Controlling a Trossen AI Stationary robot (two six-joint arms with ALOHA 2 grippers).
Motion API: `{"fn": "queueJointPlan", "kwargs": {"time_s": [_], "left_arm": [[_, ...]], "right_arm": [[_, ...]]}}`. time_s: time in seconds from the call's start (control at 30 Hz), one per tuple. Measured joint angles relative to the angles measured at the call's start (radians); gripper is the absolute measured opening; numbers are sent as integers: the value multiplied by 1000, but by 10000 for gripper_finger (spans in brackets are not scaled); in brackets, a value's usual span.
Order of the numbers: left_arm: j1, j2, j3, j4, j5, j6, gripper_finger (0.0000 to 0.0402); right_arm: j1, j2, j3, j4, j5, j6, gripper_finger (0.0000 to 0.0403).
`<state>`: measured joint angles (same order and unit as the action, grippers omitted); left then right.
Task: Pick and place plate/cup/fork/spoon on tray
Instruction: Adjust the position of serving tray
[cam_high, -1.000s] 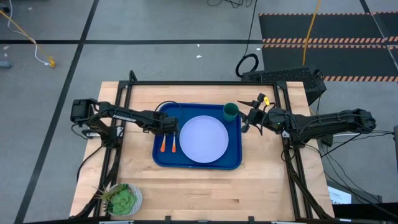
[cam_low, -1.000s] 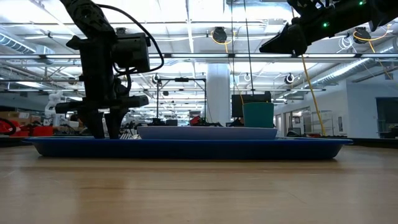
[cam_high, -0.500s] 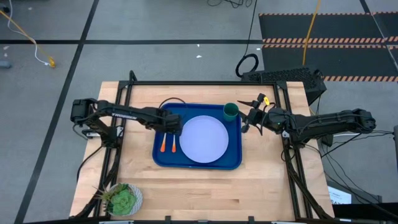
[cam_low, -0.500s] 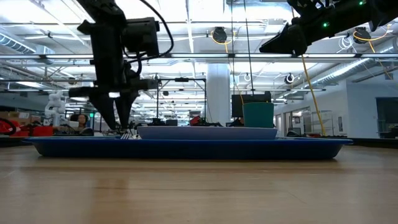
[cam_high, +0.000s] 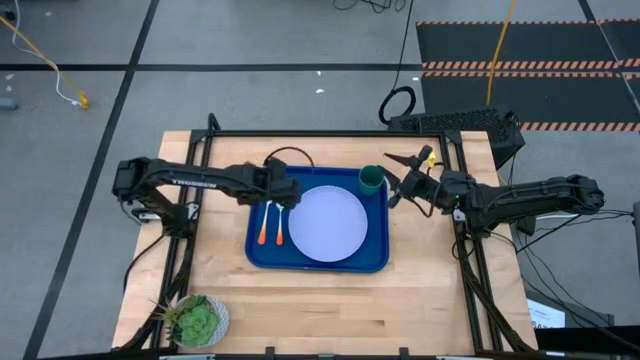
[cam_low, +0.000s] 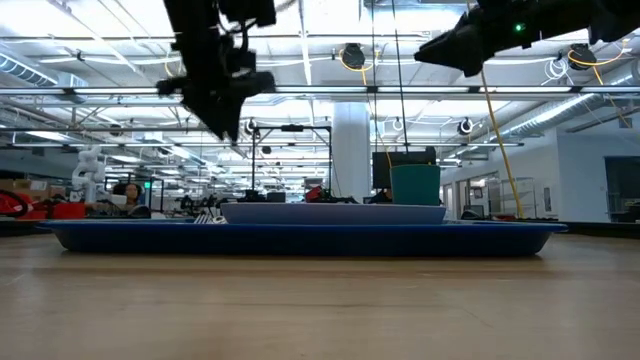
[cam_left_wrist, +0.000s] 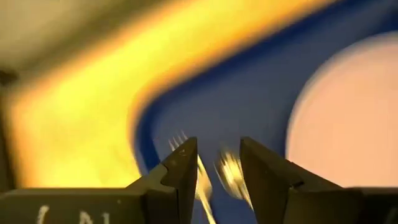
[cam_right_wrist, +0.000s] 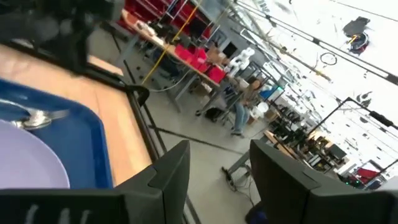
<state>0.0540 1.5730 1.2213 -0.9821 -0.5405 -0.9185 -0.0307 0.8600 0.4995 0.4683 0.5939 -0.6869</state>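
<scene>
The blue tray (cam_high: 378, 255) lies mid-table. On it rest the pale plate (cam_high: 328, 224), the dark green cup (cam_high: 371, 179) in its far right corner, and the orange-handled fork (cam_high: 262, 233) and spoon (cam_high: 279, 233), side by side left of the plate. My left gripper (cam_high: 286, 199) hangs open above the heads of the fork (cam_left_wrist: 179, 139) and spoon (cam_left_wrist: 228, 169), well clear of the tray (cam_low: 300, 238) in the low view. My right gripper (cam_high: 393, 178) stands open, high and just right of the cup (cam_low: 415, 185), with nothing between its fingers (cam_right_wrist: 174, 168).
A small white pot with a green plant (cam_high: 197, 321) stands at the table's near left corner. Black frame rails (cam_high: 330, 133) run along the far edge and both sides. Bare wood lies in front of the tray and to its left.
My left gripper has risen from the tray beside the fork and spoon to well above them, shifting a little toward the far edge and rolling as it went. Fork and spoon stay flat on the tray. My right gripper has tipped up slightly.
</scene>
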Motion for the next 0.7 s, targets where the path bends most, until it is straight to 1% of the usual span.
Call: {"fn": "queueJointPlan", "kwargs": {"time_s": [0.1,0.17,0.23,0.27,0.33,0.4,0.47,0.57,0.6,0.67,0.7], "left_arm": [[-36,-1,10,58,-249,124,124],[-56,-1,4,106,-389,213,124],[-66,-1,-3,167,-466,326,124],[-65,-1,-11,206,-474,391,124],[-51,-1,-38,303,-467,522,124],[-17,-1,-79,417,-422,640,124],[30,-21,-132,520,-355,732,124],[103,-72,-233,746,-249,853,124],[127,-101,-275,812,-212,891,124],[176,-157,-344,957,-132,951,124],[206,-187,-375,1038,-73,972,124]], "right_arm": [[0,-1,0,-25,4,1,160],[0,-1,0,-72,4,10,160],[0,0,0,-104,5,39,160],[0,0,0,-111,6,58,160],[0,0,0,-119,7,104,160],[0,-1,0,-124,20,148,160],[0,-2,2,-192,91,207,160],[0,0,27,-450,225,303,160],[0,0,45,-550,243,356,160],[-1,-1,93,-695,218,492,160],[-1,-3,117,-751,193,553,160]]}}
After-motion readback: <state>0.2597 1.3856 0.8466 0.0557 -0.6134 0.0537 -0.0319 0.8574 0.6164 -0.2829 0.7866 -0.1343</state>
